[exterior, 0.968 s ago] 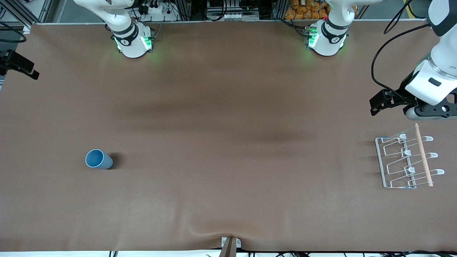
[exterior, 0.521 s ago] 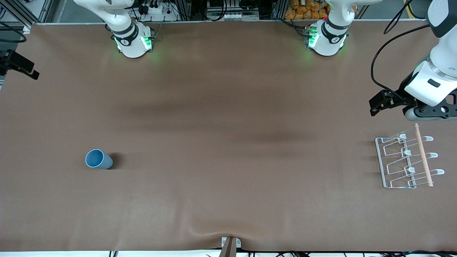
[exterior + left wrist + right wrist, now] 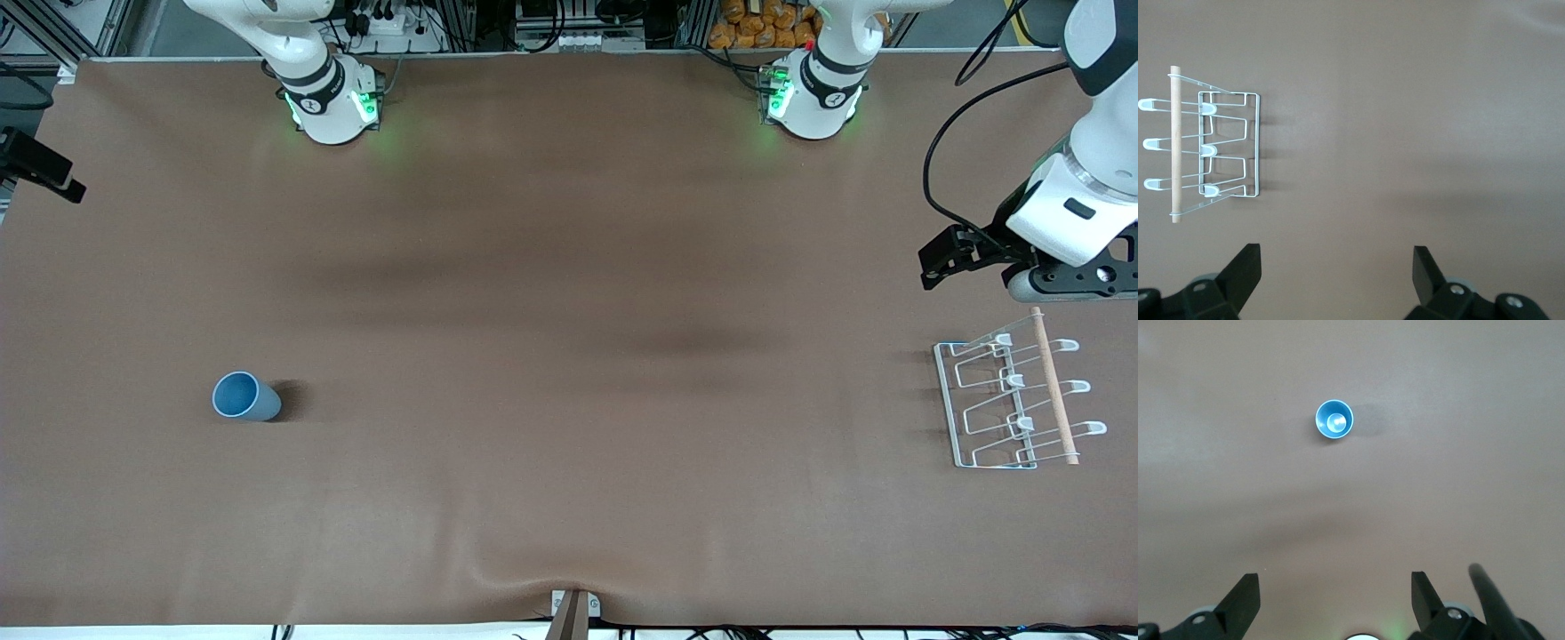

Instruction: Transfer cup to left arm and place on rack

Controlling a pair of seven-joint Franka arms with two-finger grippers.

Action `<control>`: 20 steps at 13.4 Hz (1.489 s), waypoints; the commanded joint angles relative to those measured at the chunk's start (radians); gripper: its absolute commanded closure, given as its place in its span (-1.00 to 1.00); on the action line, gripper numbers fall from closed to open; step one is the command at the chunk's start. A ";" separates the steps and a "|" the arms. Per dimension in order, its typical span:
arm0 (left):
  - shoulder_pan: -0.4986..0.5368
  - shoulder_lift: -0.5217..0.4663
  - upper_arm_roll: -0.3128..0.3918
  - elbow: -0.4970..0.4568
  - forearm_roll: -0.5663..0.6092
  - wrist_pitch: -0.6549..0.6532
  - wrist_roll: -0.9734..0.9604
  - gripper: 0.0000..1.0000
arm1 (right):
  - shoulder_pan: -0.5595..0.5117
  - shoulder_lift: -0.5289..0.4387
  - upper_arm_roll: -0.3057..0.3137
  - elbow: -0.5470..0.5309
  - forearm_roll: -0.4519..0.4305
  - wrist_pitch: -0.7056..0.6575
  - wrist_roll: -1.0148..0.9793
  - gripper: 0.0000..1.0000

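Note:
The light-blue cup (image 3: pixel 244 396) stands upright with its mouth up on the brown table, toward the right arm's end; in the right wrist view the cup (image 3: pixel 1334 420) lies well ahead of my right gripper (image 3: pixel 1335 587), which is open and empty high above the table. The white wire rack (image 3: pixel 1013 404) with its wooden rod (image 3: pixel 1055 387) sits at the left arm's end. My left gripper (image 3: pixel 1076 277) hovers over the table beside the rack, on the side toward the bases. In the left wrist view the left gripper (image 3: pixel 1337 260) is open and empty, the rack (image 3: pixel 1228 147) ahead of it.
Brown cloth covers the table (image 3: pixel 569 293). Both arm bases (image 3: pixel 331 105) (image 3: pixel 811 100) glow green along the table's edge farthest from the front camera. A black part of the right hand (image 3: pixel 40 169) shows at the table's edge at the right arm's end. A cable (image 3: pixel 942 178) loops from the left arm.
The left hand has stayed where it was, beside the rack. The black part at the right arm's end has slid a little outward. Cup and rack have not moved.

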 commanded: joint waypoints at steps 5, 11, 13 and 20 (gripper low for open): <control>0.003 0.007 0.001 0.021 -0.006 -0.016 0.017 -1.00 | -0.028 0.110 0.013 0.011 -0.018 0.079 -0.012 -1.00; 0.005 0.015 0.001 0.022 -0.010 -0.015 0.023 -1.00 | -0.062 0.341 0.012 0.008 -0.027 0.197 -0.012 -1.00; 0.005 0.015 0.002 0.022 -0.003 -0.015 0.035 -1.00 | -0.077 0.409 0.012 0.008 -0.025 0.266 -0.012 -1.00; 0.005 0.027 0.002 0.018 0.000 -0.015 0.032 -1.00 | -0.073 0.579 0.014 0.005 -0.001 0.474 0.006 -1.00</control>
